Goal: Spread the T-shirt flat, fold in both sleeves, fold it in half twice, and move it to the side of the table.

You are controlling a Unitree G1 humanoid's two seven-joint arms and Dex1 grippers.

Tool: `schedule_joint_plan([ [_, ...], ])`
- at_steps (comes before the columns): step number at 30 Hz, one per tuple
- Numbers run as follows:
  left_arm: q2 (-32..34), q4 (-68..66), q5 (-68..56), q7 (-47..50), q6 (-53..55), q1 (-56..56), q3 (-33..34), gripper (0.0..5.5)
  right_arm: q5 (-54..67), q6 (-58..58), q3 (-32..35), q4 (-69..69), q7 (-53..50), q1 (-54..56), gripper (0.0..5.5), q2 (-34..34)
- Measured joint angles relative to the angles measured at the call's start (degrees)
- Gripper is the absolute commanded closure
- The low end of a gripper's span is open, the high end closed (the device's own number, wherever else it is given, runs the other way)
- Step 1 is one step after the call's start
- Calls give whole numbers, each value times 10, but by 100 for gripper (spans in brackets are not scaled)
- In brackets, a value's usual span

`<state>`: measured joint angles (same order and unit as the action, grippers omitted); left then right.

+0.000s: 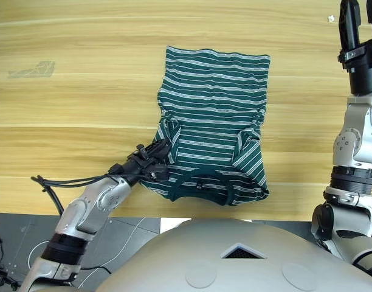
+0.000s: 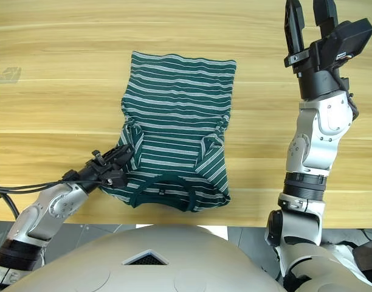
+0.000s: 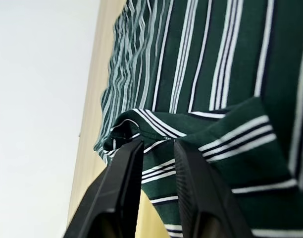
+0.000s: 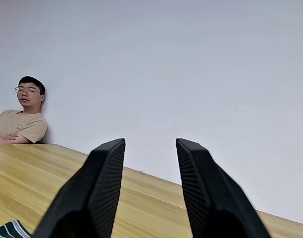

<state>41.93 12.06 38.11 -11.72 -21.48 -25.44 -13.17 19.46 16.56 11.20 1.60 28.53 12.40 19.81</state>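
A dark green T-shirt (image 1: 213, 103) with white stripes lies on the wooden table (image 1: 70, 109), hem away from me and collar near the front edge. Both sleeves are folded in over the body. My left gripper (image 1: 161, 159) is low at the shirt's near left shoulder corner. In the left wrist view its fingers (image 3: 124, 168) stand close together, parted over the folded fabric edge (image 3: 156, 126). Well off the cloth, my right gripper (image 2: 309, 9) is raised high over the table's far right, its fingers (image 4: 104, 168) open with nothing between them.
Bare wood stretches to the left, right and behind the shirt. A faint grey mark (image 1: 31, 69) sits at the far left and a small white scrap (image 1: 332, 18) at the far right. Black cables (image 1: 58, 181) trail from my left arm over the front edge.
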Motion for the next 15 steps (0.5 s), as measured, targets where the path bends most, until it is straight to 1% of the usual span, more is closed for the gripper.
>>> schedule_joint_plan([
  [5, -6, 11, 0, 12, 10, -15, -1, 439, -25, 10, -12, 0, -2, -16, 359, -1],
  [9, -15, 29, 0, 16, 20, -38, 6, 439, -64, 60, -19, 15, 7, -36, 359, 5],
  [15, -15, 92, -82, -6, 47, -98, 109, 439, -83, 153, -14, 44, 57, -85, 359, 54],
])
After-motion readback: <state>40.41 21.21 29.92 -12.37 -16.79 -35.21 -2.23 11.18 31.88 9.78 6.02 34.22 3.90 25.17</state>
